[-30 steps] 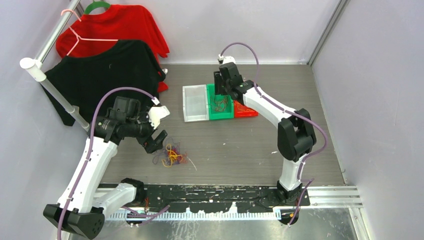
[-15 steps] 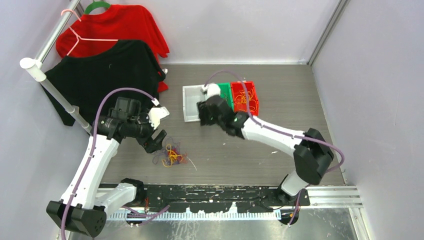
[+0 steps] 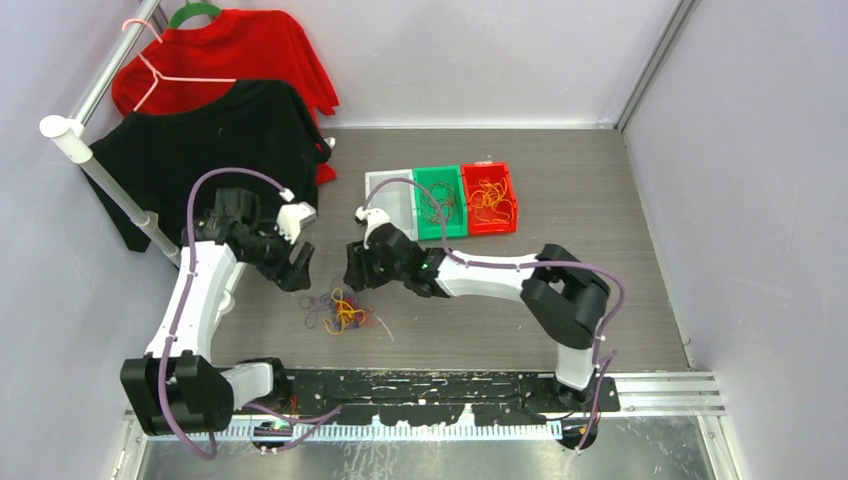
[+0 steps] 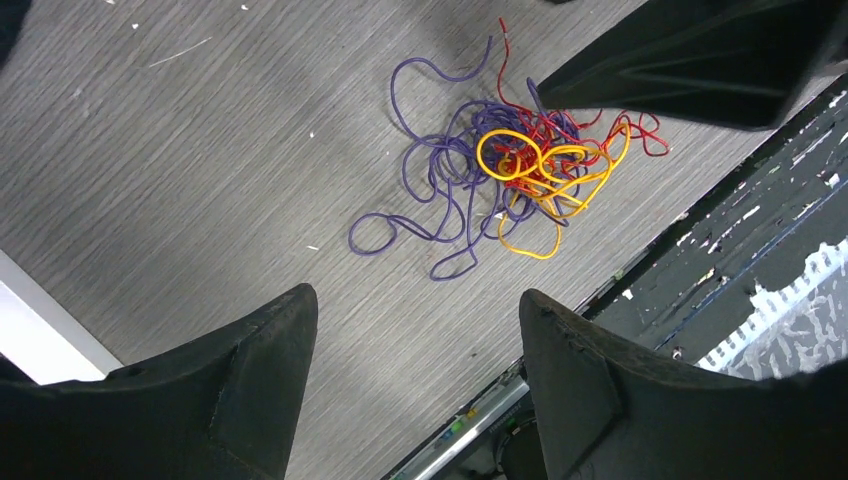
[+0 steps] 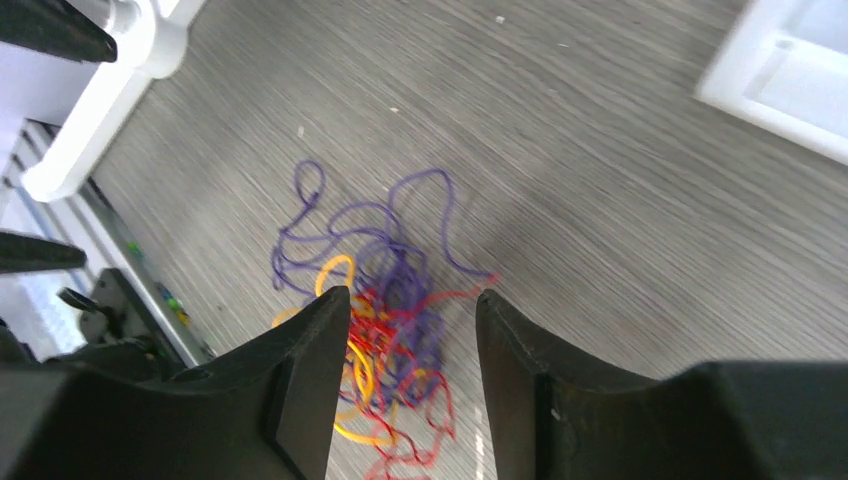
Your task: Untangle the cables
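Lying in a loose heap on the tabletop [image 3: 600, 200] near its front edge, the cables [image 3: 340, 312] look light, limp and snag-prone; pinching them at an outlying purple loop seems best. Left jaws and right jaws stand parted, empty.

Left gripper [image 3: 299, 268] and right gripper [image 3: 356, 268] hover near cables [image 3: 340, 312].

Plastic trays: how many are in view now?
3, side by side, far centre of the top view: a white plastic tray on the left, a green plastic tray in the middle, a red plastic tray on the right. The white one looks partly hidden.
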Available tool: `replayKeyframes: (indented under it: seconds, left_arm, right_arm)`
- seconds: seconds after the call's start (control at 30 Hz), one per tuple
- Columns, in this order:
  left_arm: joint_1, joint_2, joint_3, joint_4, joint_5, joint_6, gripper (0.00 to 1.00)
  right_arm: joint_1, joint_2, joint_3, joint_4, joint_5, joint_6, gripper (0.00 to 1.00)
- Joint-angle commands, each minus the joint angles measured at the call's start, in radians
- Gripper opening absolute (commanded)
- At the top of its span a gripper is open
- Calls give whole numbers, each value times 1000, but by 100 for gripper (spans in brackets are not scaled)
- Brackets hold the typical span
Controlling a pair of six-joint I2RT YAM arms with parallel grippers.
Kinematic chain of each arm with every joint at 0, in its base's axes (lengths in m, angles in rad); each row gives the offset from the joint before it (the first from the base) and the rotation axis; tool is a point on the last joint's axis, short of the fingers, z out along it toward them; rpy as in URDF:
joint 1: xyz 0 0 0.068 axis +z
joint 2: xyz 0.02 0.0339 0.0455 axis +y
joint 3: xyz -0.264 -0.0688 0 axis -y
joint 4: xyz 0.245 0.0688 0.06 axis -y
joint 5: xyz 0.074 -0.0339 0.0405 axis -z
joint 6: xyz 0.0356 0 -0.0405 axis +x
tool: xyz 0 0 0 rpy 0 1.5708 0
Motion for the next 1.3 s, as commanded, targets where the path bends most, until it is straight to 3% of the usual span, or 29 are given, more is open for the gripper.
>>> replayKeyframes:
  seconds: [0.0,0.37,0.67,0.93,1.27]
  left_arm:
    - [29,-25,-19,25,67,40,74]
    - [28,-42,-57,50,78,20,74]
    - [29,-70,-39,16,92,37,74]
    - [29,-92,6,-80,244,57,76]
    - [-6,-134,125,-188,479,-26,74]
  right_arm:
    - [6,73,110,83,-121,94,53]
    - [35,141,127,107,-170,156,37]
    - [36,112,132,81,-164,137,1]
    - [13,-81,62,143,-212,142,1]
    - [12,-280,-97,294,-240,202,1]
